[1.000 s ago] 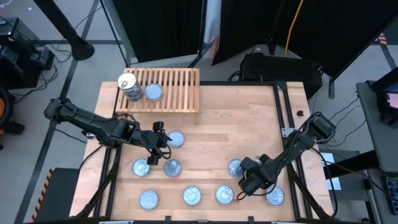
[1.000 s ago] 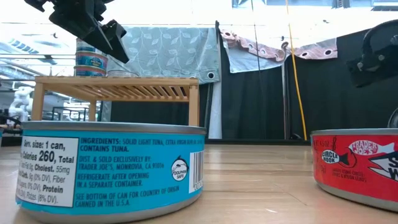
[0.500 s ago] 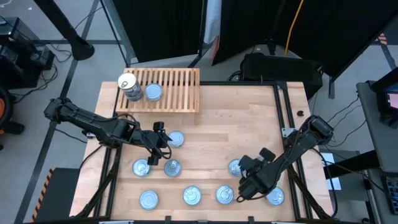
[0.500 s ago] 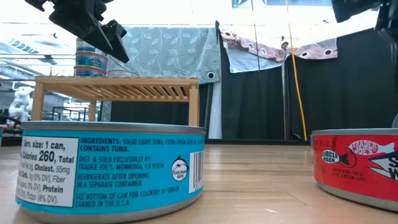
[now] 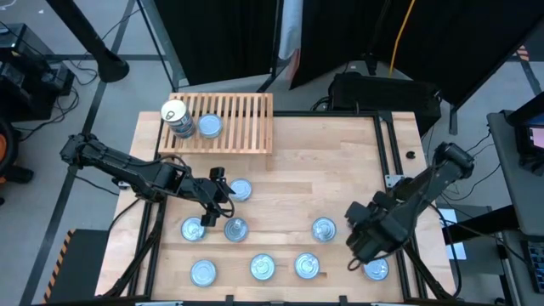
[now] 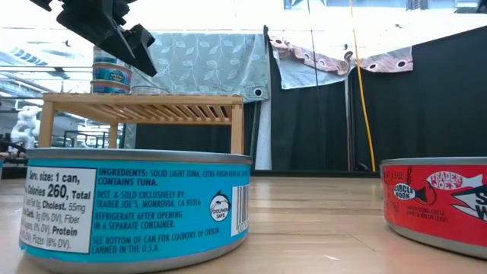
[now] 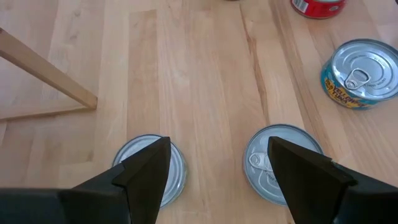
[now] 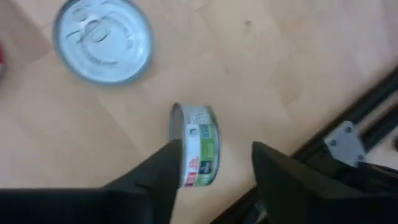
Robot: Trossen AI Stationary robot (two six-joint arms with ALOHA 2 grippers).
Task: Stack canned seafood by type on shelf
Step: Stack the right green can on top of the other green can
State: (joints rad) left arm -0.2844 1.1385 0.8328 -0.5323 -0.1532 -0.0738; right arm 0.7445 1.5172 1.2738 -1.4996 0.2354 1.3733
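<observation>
"Where does the shelf (image 5: 242, 127) stand?"

"At the far left of the table (image 5: 323, 161). It carries a stack of tins (image 5: 176, 119) with a cream top at its left end, and a single silvery tin (image 5: 209, 127) just beside the stack."

"And the left gripper (image 7: 217, 146)?"

"It hovers over the left half of the table with its fingers spread wide and nothing between them. Two silvery tins lie below it, one (image 7: 155, 171) under each finger (image 7: 280, 163), and a third tin (image 5: 240, 189) sits near."

"The right gripper (image 8: 217, 149)?"

"It is raised over the near right corner, fingers apart. A green-and-white labelled tin (image 8: 198, 146) stands on its edge below them, clear of both fingers, so no firm hold shows. A flat tin (image 8: 102, 40) lies near. Four more tins (image 5: 263, 268) line the near edge."
</observation>
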